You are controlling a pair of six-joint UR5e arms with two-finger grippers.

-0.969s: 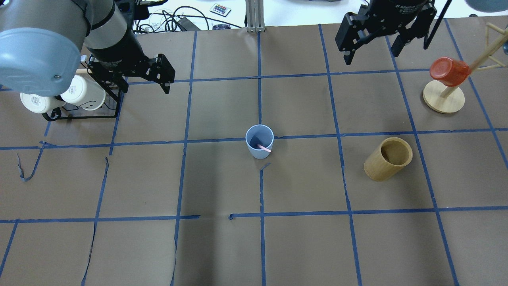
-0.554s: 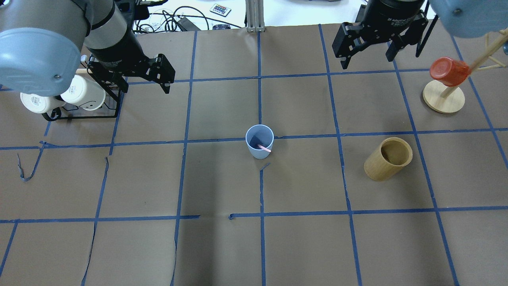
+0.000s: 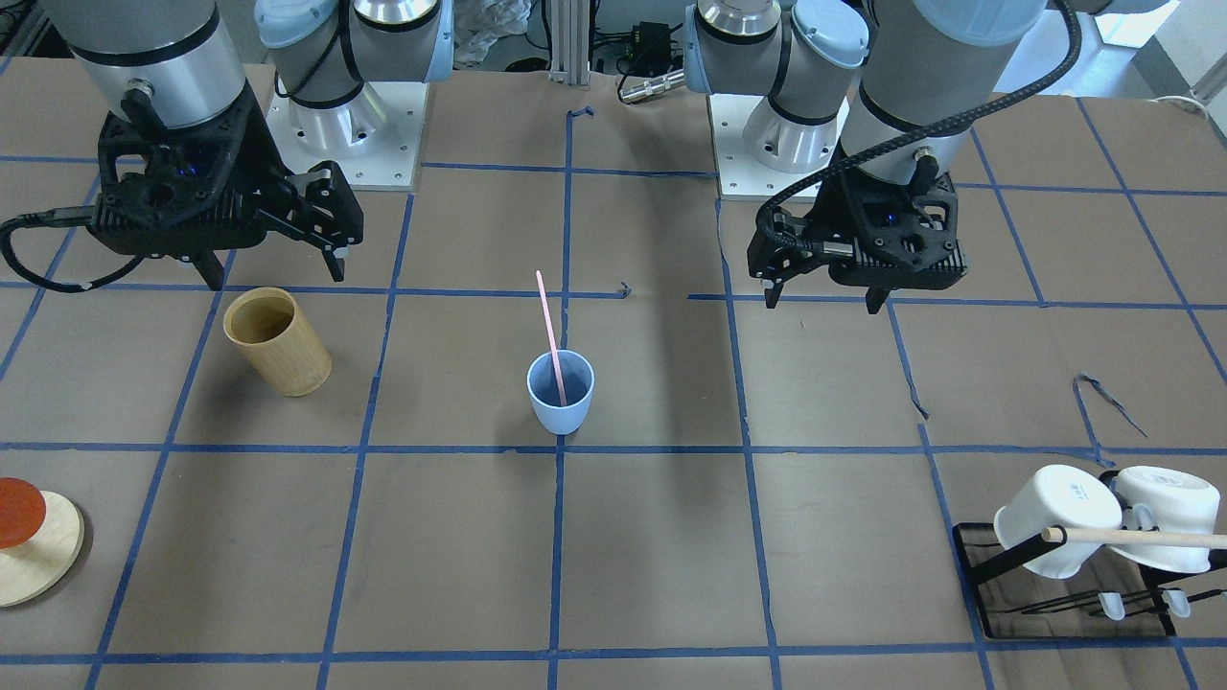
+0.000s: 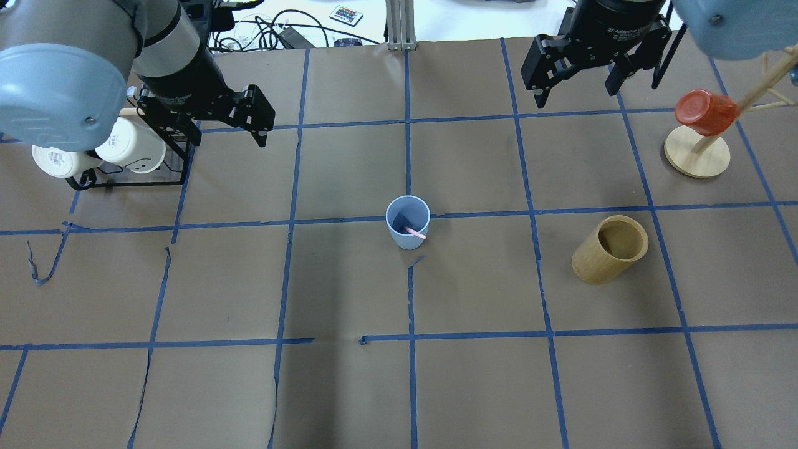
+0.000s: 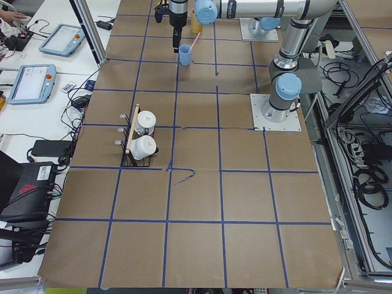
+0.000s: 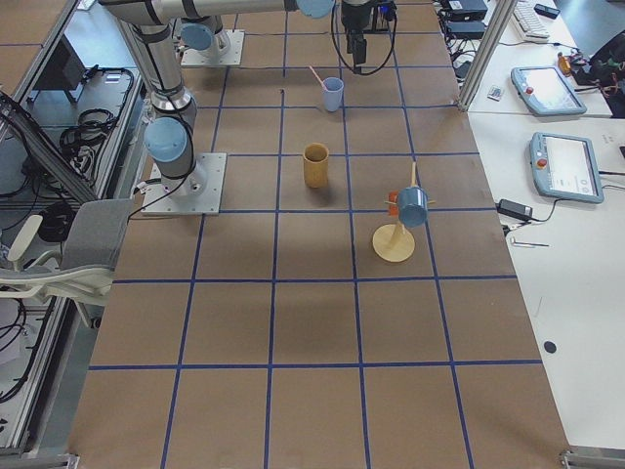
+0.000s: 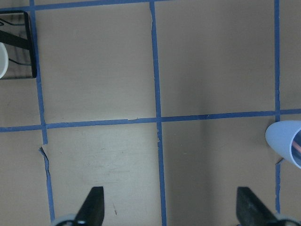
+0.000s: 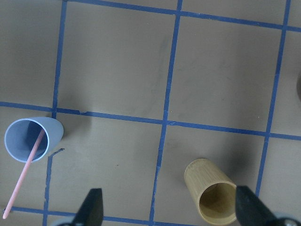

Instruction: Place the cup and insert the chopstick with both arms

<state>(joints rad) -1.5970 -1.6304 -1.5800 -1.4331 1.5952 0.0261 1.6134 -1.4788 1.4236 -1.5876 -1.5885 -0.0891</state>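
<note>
The light-blue cup (image 4: 408,222) stands upright at the table's middle, on a blue tape crossing. The pale-pink chopstick (image 3: 549,331) stands in it and leans against the rim, its upper half sticking out. Both show in the right wrist view, the cup (image 8: 33,139) at the left and the chopstick (image 8: 26,174) across it. My left gripper (image 3: 822,299) is open and empty, raised above the table well to the cup's left. My right gripper (image 4: 576,90) is open and empty, raised at the far right. The cup's edge (image 7: 287,141) shows in the left wrist view.
A tan bamboo cylinder (image 4: 611,249) stands right of the cup. A black rack with white mugs (image 4: 100,153) sits at the far left under my left arm. A wooden mug tree (image 4: 696,153) holding a red cup (image 4: 704,112) stands at the far right.
My right gripper has moved down a little and turned slightly. The left arm, the cup and the chopstick have not moved.
</note>
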